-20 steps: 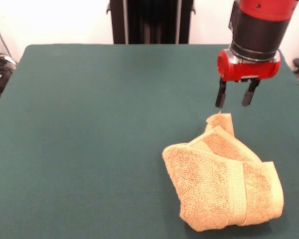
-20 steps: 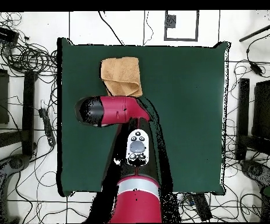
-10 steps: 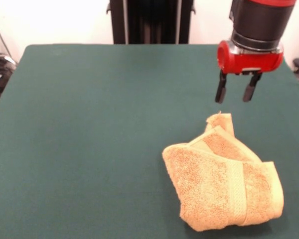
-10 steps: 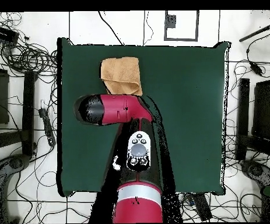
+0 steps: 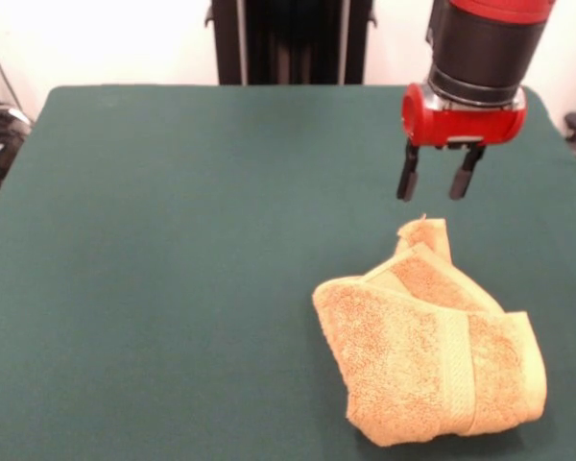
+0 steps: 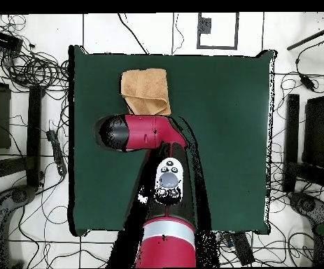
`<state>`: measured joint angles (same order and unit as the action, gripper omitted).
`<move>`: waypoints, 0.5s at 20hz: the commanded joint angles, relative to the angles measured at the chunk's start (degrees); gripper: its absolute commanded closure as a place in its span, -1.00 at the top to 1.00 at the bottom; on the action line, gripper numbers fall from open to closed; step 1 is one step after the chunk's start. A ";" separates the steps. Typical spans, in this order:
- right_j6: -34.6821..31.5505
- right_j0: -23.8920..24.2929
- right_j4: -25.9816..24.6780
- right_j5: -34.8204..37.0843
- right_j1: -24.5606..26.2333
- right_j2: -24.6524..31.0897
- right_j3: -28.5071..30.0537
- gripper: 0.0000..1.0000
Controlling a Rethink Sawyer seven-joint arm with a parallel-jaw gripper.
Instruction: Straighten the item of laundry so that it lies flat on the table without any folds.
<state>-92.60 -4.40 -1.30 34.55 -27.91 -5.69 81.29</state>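
The golden-orange towel [image 5: 427, 336] lies folded over itself on the dark green table [image 5: 173, 269], at the near right in the front view. A woven band runs down its right part, and one corner sticks up at its far end. My gripper [image 5: 429, 181] hangs open and empty above the table, just beyond that raised corner and clear of the cloth. In the overhead view the towel [image 6: 145, 91] lies near the table's top left, and my red arm [image 6: 140, 132] covers the gripper just below it.
The robot's black pedestal [image 5: 290, 40] stands behind the table's far edge. Cables and stands [image 6: 24, 63] surround the table on the floor. The table's green surface [image 6: 220, 126] stretches wide to the right of the towel in the overhead view.
My gripper has risen slightly and shifted to the left in the front view, more into line with the towel's raised corner. The towel has not moved.
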 commanded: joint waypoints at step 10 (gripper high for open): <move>-11.10 -0.06 0.60 -2.93 6.82 1.90 -1.35 1.00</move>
<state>-92.60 -4.38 -1.52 34.53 -27.28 -6.50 80.62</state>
